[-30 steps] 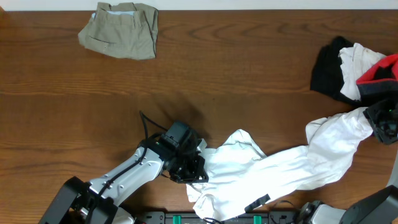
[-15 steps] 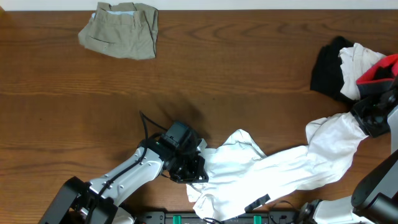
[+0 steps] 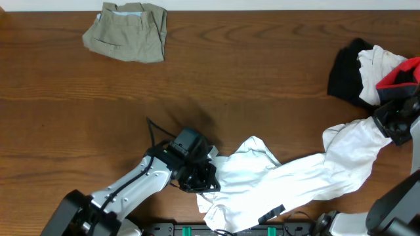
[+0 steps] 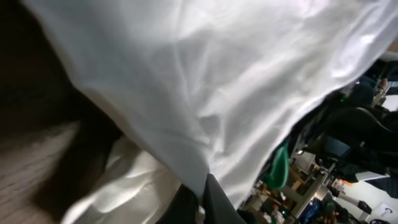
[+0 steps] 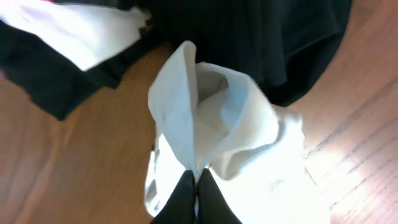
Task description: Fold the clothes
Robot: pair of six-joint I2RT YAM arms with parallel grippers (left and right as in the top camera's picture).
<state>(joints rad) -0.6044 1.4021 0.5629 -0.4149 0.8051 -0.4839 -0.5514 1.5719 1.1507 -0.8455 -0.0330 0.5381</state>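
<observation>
The large white top [image 3: 302,180] lies crumpled along the table's front, stretched from centre to right, with a black mark [image 3: 272,213] near the front edge. My left gripper [image 3: 200,178] is shut on its left end. In the left wrist view the white fabric [image 4: 205,81] fills about half the frame and the jaws [image 4: 202,202] pinch a fold. My right gripper [image 3: 385,128] is shut on the top's right end. In the right wrist view the fingertips [image 5: 196,186] press together on a bunched white fold [image 5: 217,124].
A folded khaki piece [image 3: 128,31] lies at the back left. At the right edge sits a pile of black [image 3: 344,75], white [image 3: 380,65] and red [image 3: 403,72] garments, just behind my right gripper. The black garment [image 5: 261,37] shows beyond the fold in the right wrist view.
My right gripper moved a little left onto the white top's right end and closed on it. The left arm and the rest of the cloth stayed put.
</observation>
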